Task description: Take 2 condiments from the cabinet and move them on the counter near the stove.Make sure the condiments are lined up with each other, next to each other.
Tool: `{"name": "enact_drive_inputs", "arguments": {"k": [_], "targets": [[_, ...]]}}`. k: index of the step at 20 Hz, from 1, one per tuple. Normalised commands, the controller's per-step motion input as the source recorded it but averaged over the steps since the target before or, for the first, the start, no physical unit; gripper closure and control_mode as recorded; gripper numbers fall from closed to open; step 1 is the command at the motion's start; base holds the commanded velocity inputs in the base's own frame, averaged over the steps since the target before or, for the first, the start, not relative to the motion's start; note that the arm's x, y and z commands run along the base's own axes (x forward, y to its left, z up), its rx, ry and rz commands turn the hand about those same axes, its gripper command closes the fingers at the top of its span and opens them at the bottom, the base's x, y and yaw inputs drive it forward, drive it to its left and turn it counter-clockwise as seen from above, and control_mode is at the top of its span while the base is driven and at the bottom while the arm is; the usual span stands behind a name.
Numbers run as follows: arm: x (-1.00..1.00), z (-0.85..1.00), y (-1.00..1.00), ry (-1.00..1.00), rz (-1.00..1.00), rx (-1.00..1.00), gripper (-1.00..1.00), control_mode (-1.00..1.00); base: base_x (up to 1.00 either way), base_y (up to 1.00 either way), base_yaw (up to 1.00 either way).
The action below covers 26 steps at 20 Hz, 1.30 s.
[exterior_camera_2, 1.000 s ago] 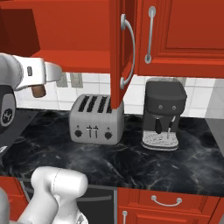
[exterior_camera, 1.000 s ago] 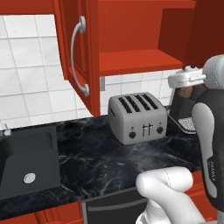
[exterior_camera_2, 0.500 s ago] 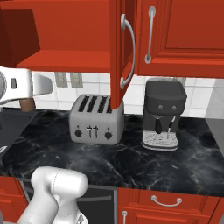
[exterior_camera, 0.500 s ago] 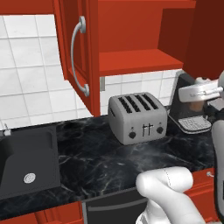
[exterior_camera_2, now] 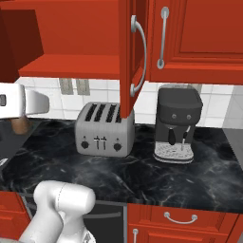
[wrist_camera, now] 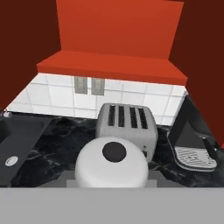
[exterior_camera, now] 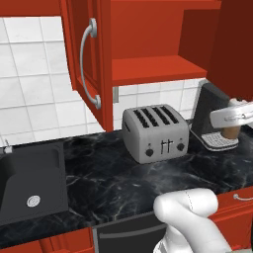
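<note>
gripper (exterior_camera: pixel 232 129) level, clamped on brown condiment (exterior_camera: pixel 230 132), hanging below hand; toaster (wrist_camera: pixel 127 122) ahead, open cabinet (wrist_camera: pixel 111 65) above.

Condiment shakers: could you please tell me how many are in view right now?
1: a brown shaker held in the gripper, in the air in front of the toaster. A second may be hidden.

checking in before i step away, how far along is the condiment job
Done: the cabinet door stands open. In hand: the gripper is shut on one brown mill, held in the air in front of the toaster. Left: setting this mill down near the stove and lining the other up beside it. Whether one is already placed, I cannot tell.
</note>
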Motion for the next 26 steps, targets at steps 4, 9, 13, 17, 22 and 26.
{"name": "enact_drive_inputs", "arguments": {"k": [4,9,13,17,22,26], "targets": [[-0.08,-0.34,-0.01,0.0,0.0,0.0,1.0,-1.0,0.0,0.0,0.0],[-0.02,-0.42,-0.01,-0.01,0.0,0.0,1.0,-1.0,0.0,0.0,0.0],[0.0,-0.5,-0.03,0.0,0.0,0.0,1.0,-1.0,0.0,0.0,0.0],[0.0,-0.44,-0.03,0.0,0.0,0.0,1.0,-1.0,0.0,0.0,0.0],[0.0,-0.13,-0.03,0.0,0.0,0.0,1.0,-1.0,0.0,0.0,0.0],[-0.07,0.0,0.0,0.03,0.0,0.0,1.0,-1.0,0.0,0.0,0.0]]}}
